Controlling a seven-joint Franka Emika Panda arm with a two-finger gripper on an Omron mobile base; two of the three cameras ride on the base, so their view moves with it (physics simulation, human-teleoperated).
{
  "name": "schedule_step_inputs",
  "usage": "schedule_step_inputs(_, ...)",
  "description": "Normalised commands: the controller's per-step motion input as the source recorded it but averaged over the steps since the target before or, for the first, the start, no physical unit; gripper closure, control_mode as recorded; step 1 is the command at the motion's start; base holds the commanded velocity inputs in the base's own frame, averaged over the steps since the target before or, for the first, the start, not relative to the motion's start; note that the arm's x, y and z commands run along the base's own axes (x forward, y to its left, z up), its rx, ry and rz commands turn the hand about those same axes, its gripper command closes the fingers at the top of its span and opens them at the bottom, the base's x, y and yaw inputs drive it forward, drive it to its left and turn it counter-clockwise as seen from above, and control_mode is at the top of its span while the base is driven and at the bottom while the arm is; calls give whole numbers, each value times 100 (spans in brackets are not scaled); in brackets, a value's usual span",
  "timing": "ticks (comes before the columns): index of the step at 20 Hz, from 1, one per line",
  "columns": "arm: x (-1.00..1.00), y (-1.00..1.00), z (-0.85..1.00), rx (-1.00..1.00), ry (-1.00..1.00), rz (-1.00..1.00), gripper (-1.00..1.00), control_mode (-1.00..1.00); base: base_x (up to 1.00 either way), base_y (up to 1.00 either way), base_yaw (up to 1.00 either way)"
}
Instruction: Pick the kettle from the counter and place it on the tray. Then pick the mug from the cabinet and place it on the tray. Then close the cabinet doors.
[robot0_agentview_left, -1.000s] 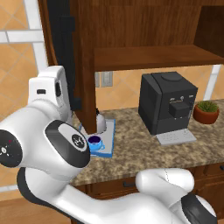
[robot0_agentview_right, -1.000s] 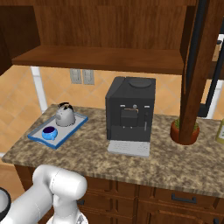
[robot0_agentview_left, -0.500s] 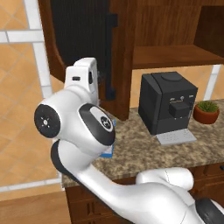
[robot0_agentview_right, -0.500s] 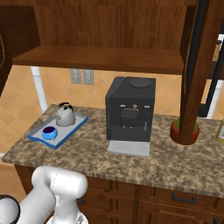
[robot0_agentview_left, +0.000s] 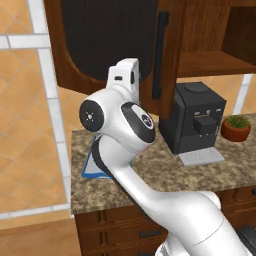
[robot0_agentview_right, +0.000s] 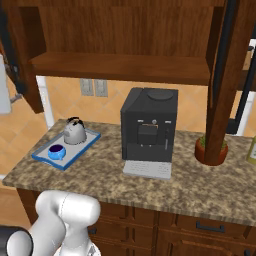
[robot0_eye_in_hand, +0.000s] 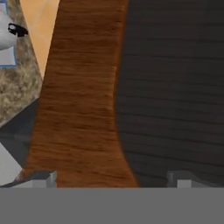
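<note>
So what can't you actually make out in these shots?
- Tray: in the left base view the arm covers most of it.
- Right cabinet door: cut off by the right base view's top edge.
- Kettle: cropped at the hand view's left edge.

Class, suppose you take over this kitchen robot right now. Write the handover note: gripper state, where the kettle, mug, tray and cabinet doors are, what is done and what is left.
Gripper: open, empty, facing the left cabinet door at close range.
Kettle and mug: both on the tray, at the left end of the counter.
Doors: the left cabinet door is partly swung in; the right door stands open. Cabinet shelf is bare.
Done: both placements.
Left: push both doors shut.
</note>
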Motion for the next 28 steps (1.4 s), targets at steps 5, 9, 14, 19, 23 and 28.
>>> schedule_step_inputs(5,73,-65,-1,3,0,-1,-100,-100,0,0,0)
schedule_step_inputs(9,87,-51,-3,11,0,0,-100,-100,0,0,0)
schedule_step_inputs(14,88,-49,-8,11,0,2,-100,-100,0,0,0)
schedule_step_inputs(19,78,-41,-26,2,0,11,-100,-100,0,0,0)
schedule_step_inputs(23,75,-31,-18,0,0,14,-100,-100,0,0,0)
schedule_step_inputs(28,71,-14,-3,0,0,17,-100,-100,0,0,0)
